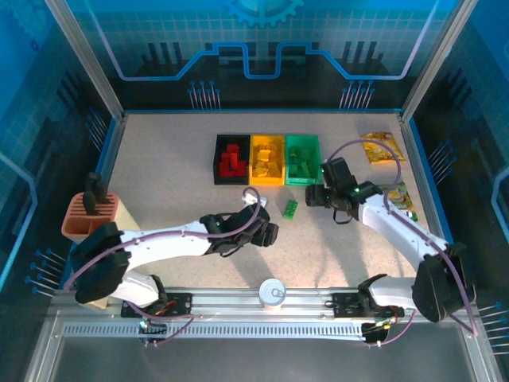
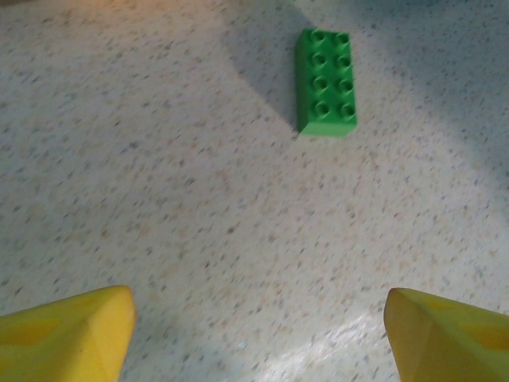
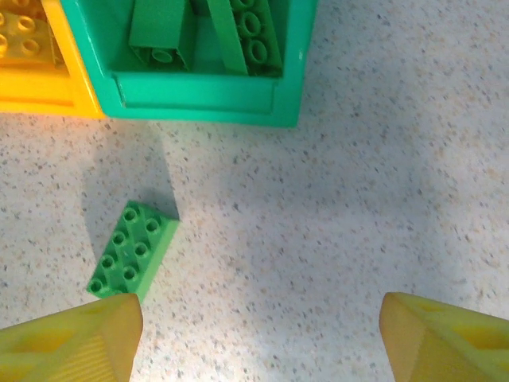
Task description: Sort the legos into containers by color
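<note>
1. Seen from above, you're basically at the finish line. The red bricks sit in the black bin, the yellow bricks in the yellow bin, and the green ones in the green bin. The three bins stand touching in a row at the back middle of the tabletop.
2. The only leftover I can spot is one loose green brick. It lies flat, studs up, on the bare tabletop just in front of the green bin and apart from it, between your two arms. I can't tell whether anything is hiding under the arms.
3. Your left gripper is empty. In its wrist view the fingers are spread wide with only tabletop between them, and the loose green brick lies well ahead, slightly off to one side.
4. Your right gripper is empty too. Its fingers are spread, the loose green brick lies just beside one fingertip rather than in the gap, and the front wall of the green bin is right ahead.
5. My read is that one pick and one drop into the green bin wraps this up. Both arms are crowding the same brick, so I'd let just one go for it.
</note>
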Motion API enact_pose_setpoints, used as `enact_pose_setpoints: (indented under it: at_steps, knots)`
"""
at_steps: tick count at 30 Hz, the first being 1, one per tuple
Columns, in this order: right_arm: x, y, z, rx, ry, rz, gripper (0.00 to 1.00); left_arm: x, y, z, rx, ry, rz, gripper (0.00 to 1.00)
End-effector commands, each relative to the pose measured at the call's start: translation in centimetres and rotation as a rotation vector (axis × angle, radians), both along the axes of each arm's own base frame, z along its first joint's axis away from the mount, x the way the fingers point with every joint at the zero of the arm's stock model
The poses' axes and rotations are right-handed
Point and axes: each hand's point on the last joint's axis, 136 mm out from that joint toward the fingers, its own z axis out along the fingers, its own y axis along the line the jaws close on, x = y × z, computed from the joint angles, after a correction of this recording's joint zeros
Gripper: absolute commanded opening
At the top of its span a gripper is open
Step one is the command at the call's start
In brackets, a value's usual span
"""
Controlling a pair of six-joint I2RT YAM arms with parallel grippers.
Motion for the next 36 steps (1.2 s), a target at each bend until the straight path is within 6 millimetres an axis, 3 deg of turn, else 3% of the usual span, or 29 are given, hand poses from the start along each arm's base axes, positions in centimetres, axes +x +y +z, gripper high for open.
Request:
enact_pose_setpoints:
  at_steps: [1,10,14,18,30,36]
  knots:
    - [-1.3,-1.2,-0.4,0.003,-0.022,-0.032,0.81,0.6,-1.8,-0.4,0.045,0.046,-0.075,0.83]
    - [-4.7,-2.5,-1.5,0.029,-0.056,-0.025,0.86,4.1,-5.0,-2.8,0.133,0.113,-0.112,0.82]
    - [-5.7,-1.8,-2.0,0.087,-0.076,0.007,0.86,5.6,-5.7,-3.3,0.146,0.133,-0.111,0.81]
    - [-6.7,-1.5,-3.9,0.128,-0.097,0.018,0.84,6.8,-6.3,-3.9,0.159,0.151,-0.110,0.79]
    - [-8.6,-2.1,-0.9,0.159,-0.342,0.040,0.82,8.4,-8.5,-5.9,0.182,0.188,-0.126,0.73]
    - [-8.8,-2.6,-0.4,0.166,-0.389,0.022,0.82,8.8,-8.9,-6.8,0.202,0.204,-0.125,0.57]
